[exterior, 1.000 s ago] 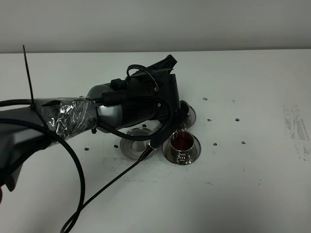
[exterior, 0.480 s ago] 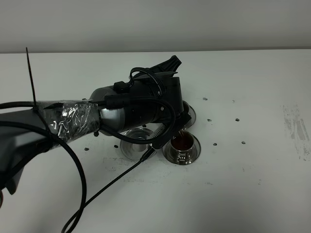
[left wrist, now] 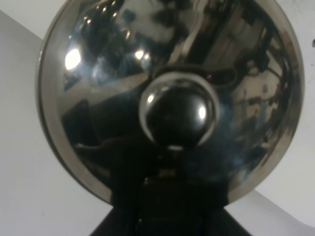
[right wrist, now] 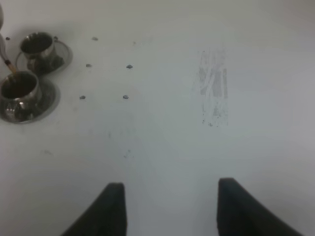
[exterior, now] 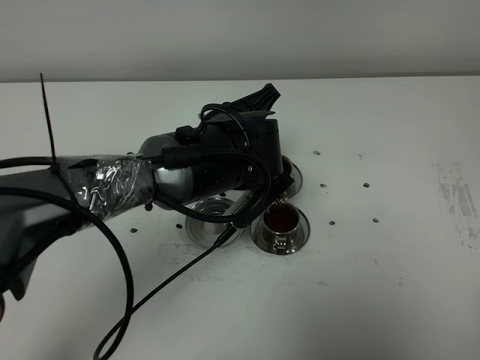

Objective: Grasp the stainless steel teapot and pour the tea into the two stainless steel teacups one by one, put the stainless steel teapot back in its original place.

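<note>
The stainless steel teapot's domed lid and knob (left wrist: 177,115) fill the left wrist view. My left gripper (left wrist: 167,196) is shut on the teapot and holds it tilted. In the high view my left wrist (exterior: 225,161) hides the pot. A thin stream of tea (right wrist: 7,65) runs into the near teacup (exterior: 281,222), which holds brown tea and stands on its saucer (right wrist: 47,101). The second teacup (right wrist: 37,46) stands behind it on its saucer (exterior: 295,174). The bare saucer (exterior: 204,227) lies left of the filled cup. My right gripper (right wrist: 170,206) is open over bare table.
The white table (exterior: 375,262) carries small dark specks (exterior: 367,184) right of the cups. A scuffed grey patch (right wrist: 212,91) lies further right. The left arm's black cable (exterior: 172,281) trails over the table in front of the saucers.
My left arm has barely moved with the teapot. Tea keeps running into the near teacup.
</note>
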Robot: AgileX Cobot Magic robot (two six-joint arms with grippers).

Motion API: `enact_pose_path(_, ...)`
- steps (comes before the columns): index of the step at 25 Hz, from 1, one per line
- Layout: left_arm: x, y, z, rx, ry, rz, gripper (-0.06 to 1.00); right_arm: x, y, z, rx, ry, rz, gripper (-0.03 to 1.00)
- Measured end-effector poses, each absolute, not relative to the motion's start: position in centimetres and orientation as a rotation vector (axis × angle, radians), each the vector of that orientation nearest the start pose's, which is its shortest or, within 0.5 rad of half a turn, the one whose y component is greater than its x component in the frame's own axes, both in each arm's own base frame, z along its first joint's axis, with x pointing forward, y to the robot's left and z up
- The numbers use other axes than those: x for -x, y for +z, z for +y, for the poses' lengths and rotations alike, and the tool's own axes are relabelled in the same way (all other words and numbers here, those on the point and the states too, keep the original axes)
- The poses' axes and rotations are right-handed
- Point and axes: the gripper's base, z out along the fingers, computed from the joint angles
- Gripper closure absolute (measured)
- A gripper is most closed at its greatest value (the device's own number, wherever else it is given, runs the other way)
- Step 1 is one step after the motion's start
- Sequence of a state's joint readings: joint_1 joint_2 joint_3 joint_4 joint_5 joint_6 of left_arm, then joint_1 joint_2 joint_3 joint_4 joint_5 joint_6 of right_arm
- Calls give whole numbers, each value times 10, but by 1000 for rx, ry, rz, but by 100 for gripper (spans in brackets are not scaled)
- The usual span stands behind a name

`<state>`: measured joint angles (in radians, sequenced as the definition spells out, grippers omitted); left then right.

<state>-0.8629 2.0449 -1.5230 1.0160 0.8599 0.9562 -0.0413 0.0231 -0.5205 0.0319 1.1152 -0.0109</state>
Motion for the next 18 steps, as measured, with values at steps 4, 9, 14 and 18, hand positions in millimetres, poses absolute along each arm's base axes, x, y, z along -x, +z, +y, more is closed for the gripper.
enact_pose_path(4,-329,213,-295,2841,-1391,-1086,74,6,279,3,-29,7,2101,53)
enact_pose_path(9,-328,213,-297,2846,-1388,-1084,74,6,279,3,-29,7,2101,53)
enact_pose_path(14,-325,209,-297,2862,-1302,-1165,74,6,279,3,-29,7,2101,53)
enact_pose_path(18,-325,211,-292,2850,-1253,-1238,74,6,279,3,-29,7,2101,53)
